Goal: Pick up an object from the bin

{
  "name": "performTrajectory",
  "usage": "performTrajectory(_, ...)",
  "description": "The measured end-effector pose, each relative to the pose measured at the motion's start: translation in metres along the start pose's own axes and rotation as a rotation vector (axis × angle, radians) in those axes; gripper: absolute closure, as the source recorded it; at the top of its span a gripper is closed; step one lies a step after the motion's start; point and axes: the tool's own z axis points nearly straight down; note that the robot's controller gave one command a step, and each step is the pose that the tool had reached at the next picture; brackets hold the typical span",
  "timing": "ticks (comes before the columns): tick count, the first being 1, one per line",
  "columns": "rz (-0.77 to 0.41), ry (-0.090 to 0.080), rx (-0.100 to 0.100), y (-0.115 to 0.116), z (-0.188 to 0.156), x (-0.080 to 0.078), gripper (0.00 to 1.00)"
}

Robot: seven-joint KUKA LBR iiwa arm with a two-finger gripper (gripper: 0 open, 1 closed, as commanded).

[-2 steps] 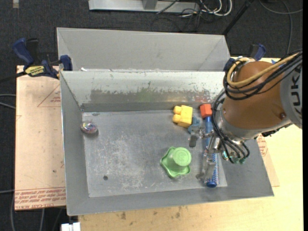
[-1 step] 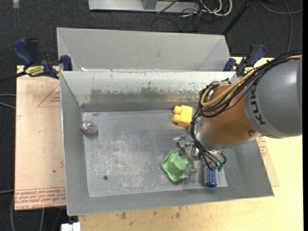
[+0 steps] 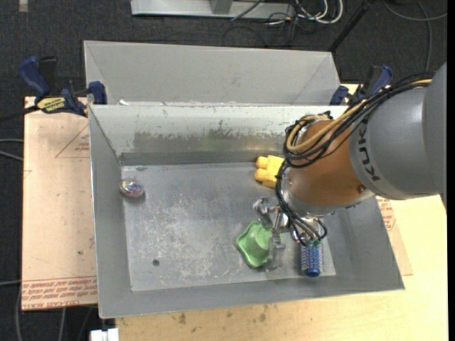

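Note:
My gripper reaches down near the bin's front, right of the middle. Its fingers stand at the right edge of a crumpled green soft thing, touching it; whether they are round it I cannot tell. A blue ribbed cylinder lies just to the right of the gripper, by the front wall. A yellow block sits behind the gripper, partly hidden under the arm's orange cover.
A small round shiny thing lies far off at the bin's left, near the back wall. The arm with its orange cover and cables hangs over the bin's right side.

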Motion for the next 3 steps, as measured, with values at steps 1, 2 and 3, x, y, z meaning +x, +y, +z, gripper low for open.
performTrajectory(1, 0.000, -0.001, 0.000, 0.000, 0.000, 0.000, 1.00)
performTrajectory(2, 0.051, -0.006, -0.003, 0.024, -0.001, -0.049, 1.00)
performTrajectory(3, -0.789, -0.009, -0.002, 0.029, -0.012, -0.028, 1.00)
